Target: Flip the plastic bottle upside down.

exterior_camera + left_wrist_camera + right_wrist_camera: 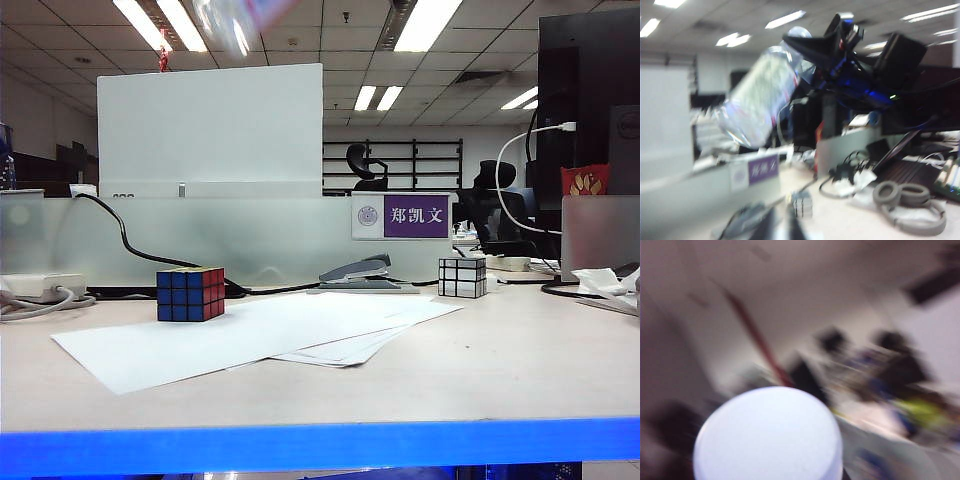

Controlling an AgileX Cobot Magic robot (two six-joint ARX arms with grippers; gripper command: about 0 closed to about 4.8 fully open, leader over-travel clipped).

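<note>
Hanging high above the colored cube: plastic bottle, light, thin-walled, slippery, seemingly clamped near its neck by right tool; left tool's opening unseen.

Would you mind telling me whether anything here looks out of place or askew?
Yes: the plastic bottle is off the table, tilted in mid-air, held by the right claw. In the exterior view only a blur shows at the top edge.

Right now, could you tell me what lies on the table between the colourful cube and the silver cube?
A stapler, behind white paper sheets, in the exterior view.
</note>
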